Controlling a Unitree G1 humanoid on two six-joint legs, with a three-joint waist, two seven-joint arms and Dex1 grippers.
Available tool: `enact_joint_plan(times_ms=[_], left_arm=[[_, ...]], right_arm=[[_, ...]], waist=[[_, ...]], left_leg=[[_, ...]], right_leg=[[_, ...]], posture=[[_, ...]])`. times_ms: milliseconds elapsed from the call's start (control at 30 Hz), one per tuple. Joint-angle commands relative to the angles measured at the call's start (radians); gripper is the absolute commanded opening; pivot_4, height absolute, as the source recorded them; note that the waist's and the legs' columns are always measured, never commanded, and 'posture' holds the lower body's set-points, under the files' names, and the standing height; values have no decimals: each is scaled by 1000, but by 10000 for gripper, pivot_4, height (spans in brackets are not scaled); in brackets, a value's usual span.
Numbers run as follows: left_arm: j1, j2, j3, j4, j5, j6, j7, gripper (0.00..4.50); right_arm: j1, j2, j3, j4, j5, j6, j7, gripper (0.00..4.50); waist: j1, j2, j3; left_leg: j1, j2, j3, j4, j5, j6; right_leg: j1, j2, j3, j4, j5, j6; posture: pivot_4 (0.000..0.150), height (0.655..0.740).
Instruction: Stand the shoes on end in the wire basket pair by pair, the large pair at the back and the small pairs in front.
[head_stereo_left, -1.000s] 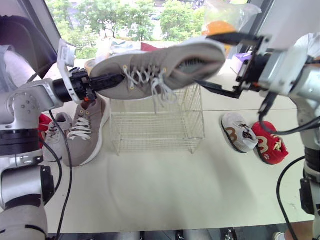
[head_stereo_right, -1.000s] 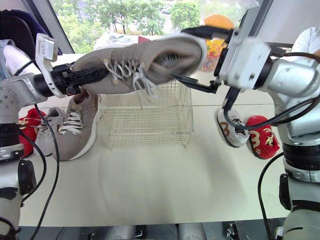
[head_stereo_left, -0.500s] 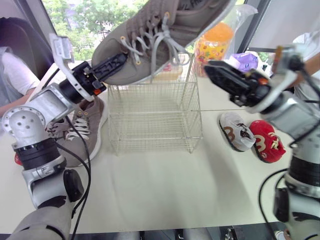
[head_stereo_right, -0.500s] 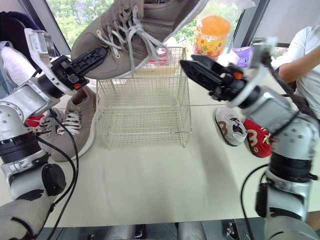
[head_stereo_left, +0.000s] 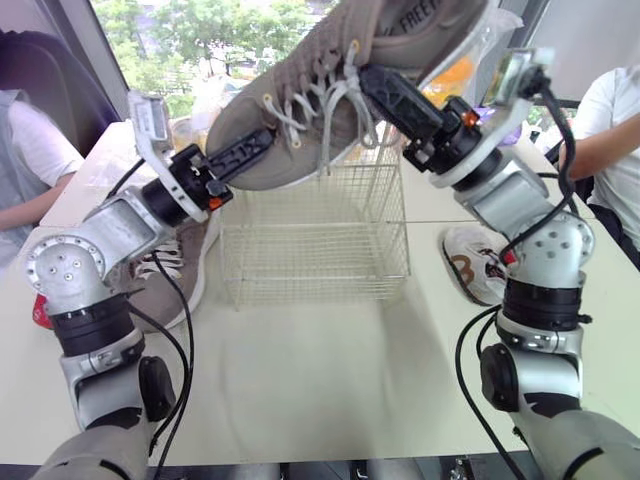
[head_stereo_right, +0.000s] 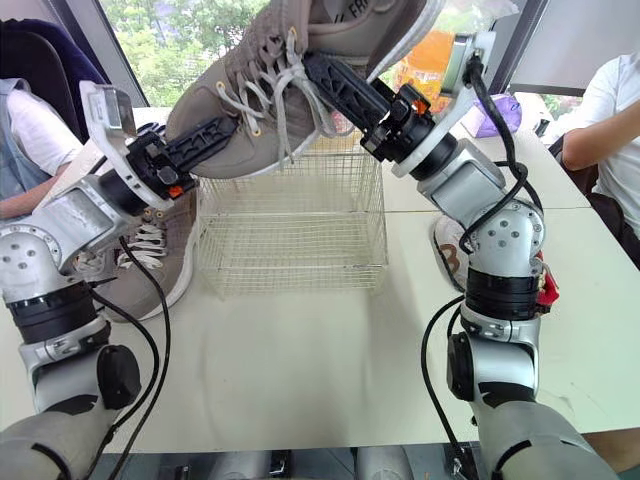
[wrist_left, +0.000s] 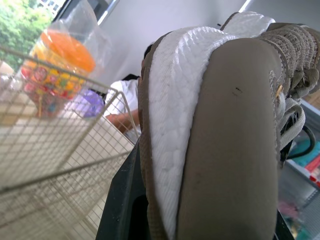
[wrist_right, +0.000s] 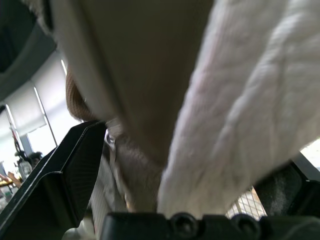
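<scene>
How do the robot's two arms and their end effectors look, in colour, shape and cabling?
Left arm and right arm are silver-grey, with rounded joints and dark bands. The left end effector and right end effector each have two long black fingers, with orange marks at the base. Black cables hang beside both arms; a white bracket sits at the left wrist.

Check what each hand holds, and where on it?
Both hold the large grey shoe over the wire basket: left hand at the toe, right hand around its middle.
</scene>
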Motion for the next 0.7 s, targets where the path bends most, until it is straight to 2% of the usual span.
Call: enact_joint_plan(times_ms=[33,200,300,367,433,500,600,700], left_arm=[[6,11,-1,-44,-77,-34,29,6598],[42,24,-16,-54,-120,-52,66,6598],[64,32,-30,-65,-136,-70,78,6598],[71,36,-40,-73,-146,-83,85,6598],[76,43,-51,-79,-152,-97,90,6598],[77,50,-60,-86,-148,-108,94,6598],[86,76,-80,-102,-119,-120,89,6598],[89,116,-85,-97,-102,-131,61,21190]], right_arm=[[-57,7,-52,10,42,-14,2,44685],[-96,11,-89,48,119,9,16,44685],[-111,17,-83,47,143,26,25,36279],[-115,24,-75,42,145,33,33,27660],[-117,28,-64,39,138,37,36,21486],[-123,31,-46,33,119,40,36,18790],[-129,23,-28,28,95,45,43,18600],[-150,10,-15,36,65,47,57,18600]], waist=[[0,0,0],[0,0,0],[0,0,0],[0,0,0],[0,0,0],[0,0,0],[0,0,0],[0,0,0]], left_leg=[[0,0,0,0,0,0],[0,0,0,0,0,0],[0,0,0,0,0,0],[0,0,0,0,0,0],[0,0,0,0,0,0],[0,0,0,0,0,0],[0,0,0,0,0,0],[0,0,0,0,0,0]], right_leg=[[0,0,0,0,0,0],[0,0,0,0,0,0],[0,0,0,0,0,0],[0,0,0,0,0,0],[0,0,0,0,0,0],[0,0,0,0,0,0],[0,0,0,0,0,0],[0,0,0,-1,0,0]], posture=[[1500,7400],[1500,7400],[1500,7400],[1500,7400],[1500,7400],[1500,7400],[1500,7400],[1500,7400]])
